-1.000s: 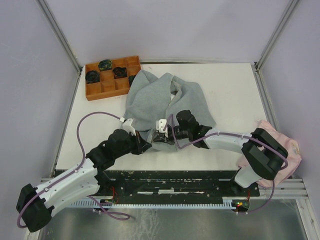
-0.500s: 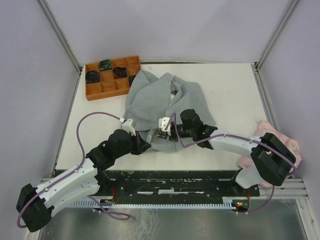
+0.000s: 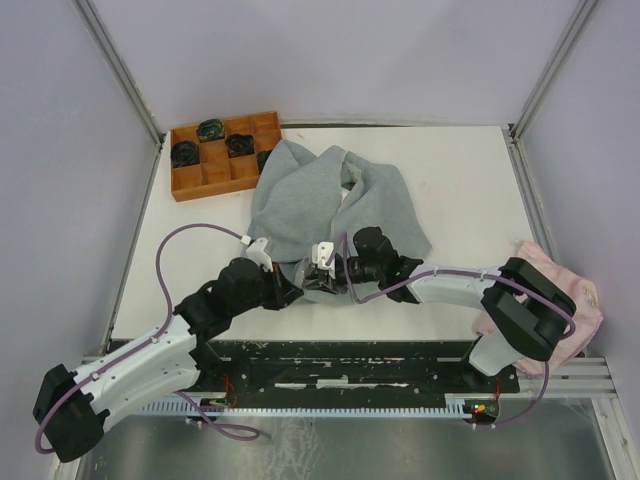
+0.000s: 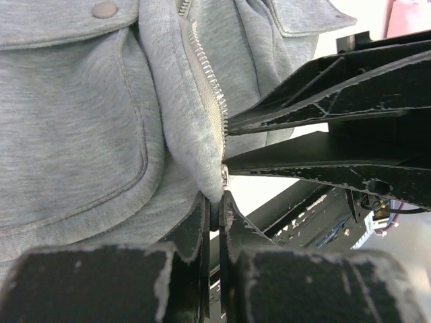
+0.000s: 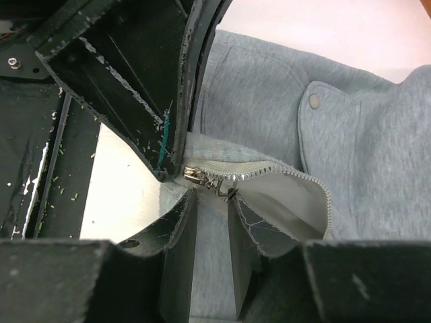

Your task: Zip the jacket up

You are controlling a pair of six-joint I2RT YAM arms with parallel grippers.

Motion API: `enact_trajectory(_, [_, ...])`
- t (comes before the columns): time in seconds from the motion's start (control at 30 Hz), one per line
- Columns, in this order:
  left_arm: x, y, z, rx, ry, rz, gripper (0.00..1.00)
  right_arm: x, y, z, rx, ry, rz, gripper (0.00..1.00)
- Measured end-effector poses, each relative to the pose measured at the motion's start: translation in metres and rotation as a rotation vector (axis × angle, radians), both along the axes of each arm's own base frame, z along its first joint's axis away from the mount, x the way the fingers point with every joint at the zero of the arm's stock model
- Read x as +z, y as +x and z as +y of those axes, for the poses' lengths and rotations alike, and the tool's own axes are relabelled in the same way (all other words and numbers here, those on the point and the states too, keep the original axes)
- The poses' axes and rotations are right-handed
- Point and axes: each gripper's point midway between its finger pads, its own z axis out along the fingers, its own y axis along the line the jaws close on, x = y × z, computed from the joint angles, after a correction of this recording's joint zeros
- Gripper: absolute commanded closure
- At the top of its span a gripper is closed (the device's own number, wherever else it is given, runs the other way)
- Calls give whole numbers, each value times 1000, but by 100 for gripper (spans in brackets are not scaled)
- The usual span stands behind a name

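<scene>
The light grey fleece jacket (image 3: 330, 195) lies crumpled mid-table, its front open. My left gripper (image 3: 293, 291) is shut on the bottom hem at the zipper's lower end; in the left wrist view (image 4: 215, 200) the grey cloth (image 4: 81, 134) is pinched between its tips, with the zipper teeth (image 4: 205, 67) running up from there. My right gripper (image 3: 322, 272) sits just across from it, jaws a little apart. In the right wrist view (image 5: 212, 202) the metal zipper pull (image 5: 217, 188) hangs at its fingertips beside the slider (image 5: 195, 175), not clamped. White lining (image 5: 283, 195) shows.
An orange compartment tray (image 3: 190, 190) with dark items stands at the back left, touching the jacket. A pale pink cloth (image 3: 575, 290) lies at the right edge behind the right arm. The left gripper's black finger (image 5: 135, 67) crowds the right wrist view.
My right gripper drifted slightly away, then came back down toward the hem and the left gripper. The left gripper has kept its hold and hardly moved.
</scene>
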Motion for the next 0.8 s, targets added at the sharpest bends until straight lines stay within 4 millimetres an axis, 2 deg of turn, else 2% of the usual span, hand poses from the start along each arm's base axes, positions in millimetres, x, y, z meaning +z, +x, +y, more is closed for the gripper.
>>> enact_trajectory(0.23, [-1, -1, -1, -9, -1, 6, 97, -9, 2, 10, -6, 19, 23, 66])
enact_trajectory(0.57, [-1, 1, 0, -2, 0, 4, 97, -10, 9, 13, -45, 45, 28, 84])
enact_trajectory(0.8, [-4, 0, 4, -5, 29, 5, 97, -6, 13, 12, -72, 45, 6, 86])
